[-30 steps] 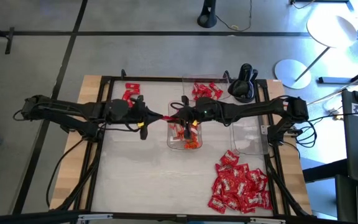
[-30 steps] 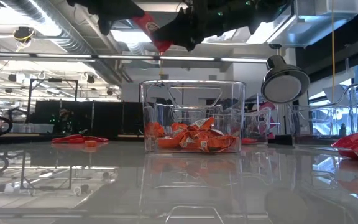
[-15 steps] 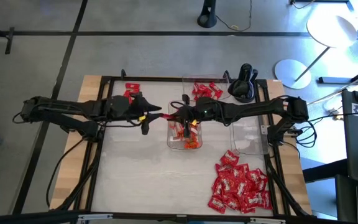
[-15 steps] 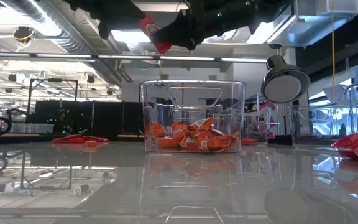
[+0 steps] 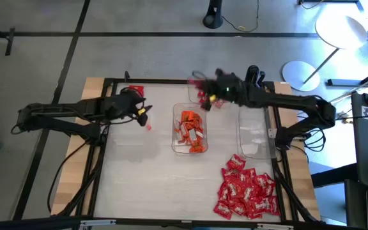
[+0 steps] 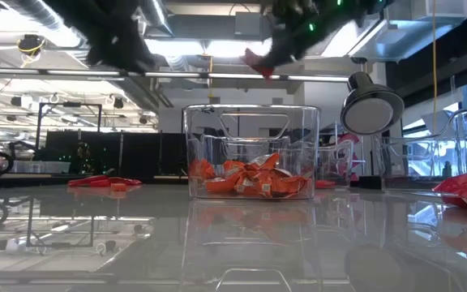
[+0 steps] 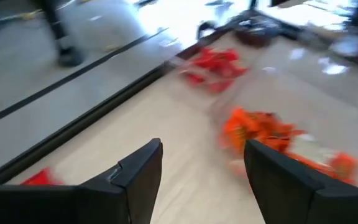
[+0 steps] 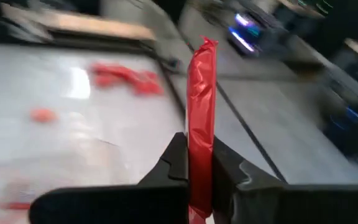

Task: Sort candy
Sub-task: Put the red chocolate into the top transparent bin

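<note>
Right gripper (image 8: 191, 165): fingers clamped on a single red candy (image 8: 201, 118), which stands on edge between them in the right wrist view. In the high view this gripper (image 5: 203, 96) sits at upper centre, over the clear tray of red candy (image 5: 204, 96) at the rear edge of the counter (image 5: 145, 185). The picture is smeared by motion there, so the held piece cannot be made out from above.

Left gripper (image 7: 201, 171): fingers apart, nothing between them. In the high view it (image 5: 142, 112) is left of centre, above bare counter, well apart from the right gripper.

Centre tray (image 5: 174, 131): clear, rectangular, holding orange candy (image 5: 190, 128). The low view shows the orange pieces (image 6: 250, 180) lying in the bottom of the tray (image 6: 251, 150).

A small group of red pieces (image 5: 135, 91) lies at upper left of the counter, near the rear rail. A large heap of red-and-white wrapped candy (image 5: 246, 191) occupies the lower right. An empty-looking clear tray (image 5: 253, 137) stands right of centre, between the centre tray and the right arm's base.
</note>
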`<action>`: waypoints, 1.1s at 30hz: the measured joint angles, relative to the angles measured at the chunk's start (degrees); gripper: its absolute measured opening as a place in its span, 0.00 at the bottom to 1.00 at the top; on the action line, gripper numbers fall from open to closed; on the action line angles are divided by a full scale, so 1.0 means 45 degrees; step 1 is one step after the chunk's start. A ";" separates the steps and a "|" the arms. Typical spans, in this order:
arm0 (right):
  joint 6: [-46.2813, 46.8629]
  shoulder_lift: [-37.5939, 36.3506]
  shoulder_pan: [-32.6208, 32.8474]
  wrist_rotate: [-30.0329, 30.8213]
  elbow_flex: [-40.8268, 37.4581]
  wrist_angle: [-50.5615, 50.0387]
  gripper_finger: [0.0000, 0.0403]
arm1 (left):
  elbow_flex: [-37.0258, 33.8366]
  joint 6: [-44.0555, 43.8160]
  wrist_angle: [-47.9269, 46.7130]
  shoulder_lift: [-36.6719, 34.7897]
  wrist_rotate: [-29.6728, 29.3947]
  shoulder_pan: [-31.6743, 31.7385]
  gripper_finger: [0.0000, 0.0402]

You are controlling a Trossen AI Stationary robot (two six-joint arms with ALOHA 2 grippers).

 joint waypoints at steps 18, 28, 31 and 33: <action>0.1907 0.2220 -0.3383 -0.1491 -0.0017 -0.2273 0.18 | -0.1862 -0.1871 -0.0057 0.0005 -0.0607 0.1418 0.54; 0.2765 0.1607 -0.3324 -0.1615 0.0361 -0.4619 0.61 | -0.1893 -0.2503 -0.0241 0.0046 -0.0511 0.1984 0.54; 0.3141 0.1363 -0.2993 -0.2385 0.0374 -0.5257 0.65 | -0.1893 -0.3514 -0.0233 0.0283 -0.0591 0.2435 0.54; 0.3162 0.1210 -0.2564 -0.3204 0.0371 -0.5209 0.67 | -0.1893 -0.4690 -0.0259 0.0641 -0.0602 0.2655 0.54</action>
